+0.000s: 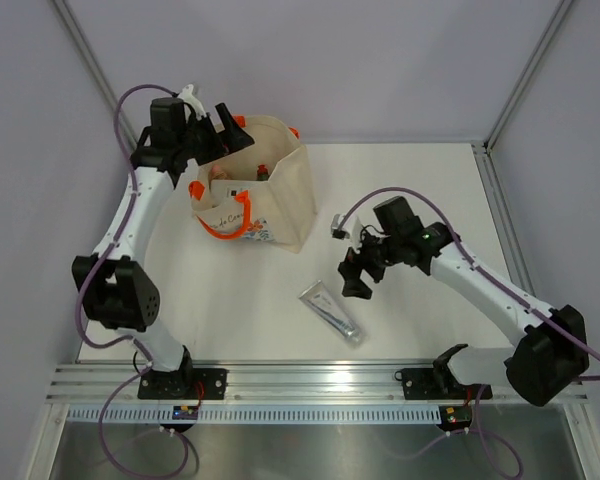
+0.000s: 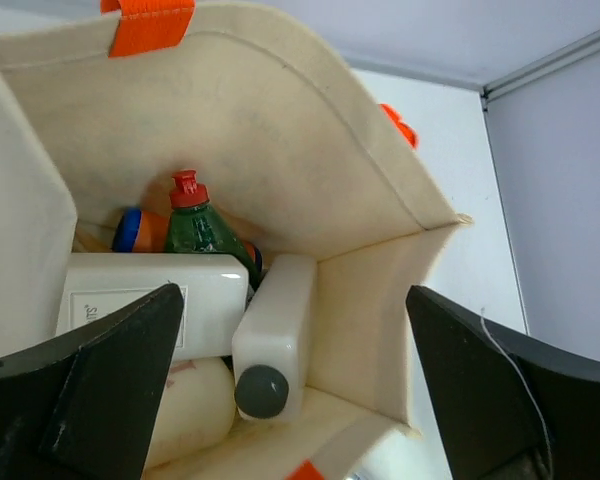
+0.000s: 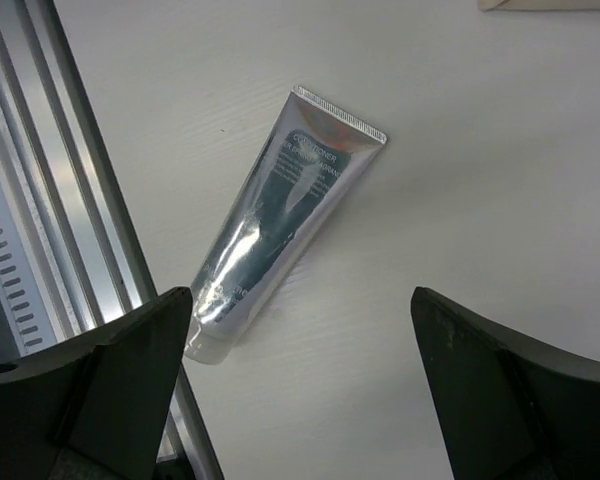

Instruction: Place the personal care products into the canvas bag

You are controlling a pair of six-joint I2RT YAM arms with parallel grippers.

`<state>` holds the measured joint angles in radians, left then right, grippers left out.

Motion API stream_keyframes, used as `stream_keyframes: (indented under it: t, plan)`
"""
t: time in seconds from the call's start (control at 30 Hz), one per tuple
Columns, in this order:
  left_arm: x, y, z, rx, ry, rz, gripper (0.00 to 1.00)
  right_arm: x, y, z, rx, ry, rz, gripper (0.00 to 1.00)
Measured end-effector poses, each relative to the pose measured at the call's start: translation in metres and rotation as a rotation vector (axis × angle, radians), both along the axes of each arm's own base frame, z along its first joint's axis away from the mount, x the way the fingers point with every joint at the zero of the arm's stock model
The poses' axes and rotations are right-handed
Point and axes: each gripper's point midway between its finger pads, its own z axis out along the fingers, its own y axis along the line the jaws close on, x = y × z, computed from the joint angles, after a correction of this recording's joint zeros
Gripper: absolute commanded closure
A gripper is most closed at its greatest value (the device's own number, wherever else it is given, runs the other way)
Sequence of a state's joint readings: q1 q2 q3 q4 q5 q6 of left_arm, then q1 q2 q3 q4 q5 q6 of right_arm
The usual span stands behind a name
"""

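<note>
- The canvas bag (image 1: 280, 200) stands on the table (image 1: 400, 180). Inside it lie two white bottles (image 2: 150, 295), a green red-capped bottle (image 2: 205, 238) and an orange cylinder (image 2: 153, 233).
- The left fingers (image 2: 100, 380) are spread wide over the bag mouth and hold nothing.
- The right fingers (image 3: 110, 370) are spread wide above the silver tube (image 3: 280, 220), which lies on the table, and they do not touch it.

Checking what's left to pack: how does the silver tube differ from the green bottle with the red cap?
The silver tube lies flat on the table; the green bottle sits inside the canvas bag. The tube is flat, shiny and crimped at one end; the bottle is rounded with a red cap. Both are small care products.
</note>
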<state>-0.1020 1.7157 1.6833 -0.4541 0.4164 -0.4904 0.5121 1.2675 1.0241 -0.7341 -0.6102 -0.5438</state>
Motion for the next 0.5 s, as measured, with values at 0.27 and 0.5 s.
stream_keyframes:
  t: [0.27,0.5]
  plan:
    - [-0.111,0.025,0.098,0.022,-0.316,0.072,0.01,-0.022,0.041,-0.049,-0.261,-0.033,-0.037,0.0]
    - [-0.214,0.034,0.082,-0.058,-0.427,0.097,0.01,-0.04,0.014,-0.086,-0.498,0.014,-0.039,0.0]
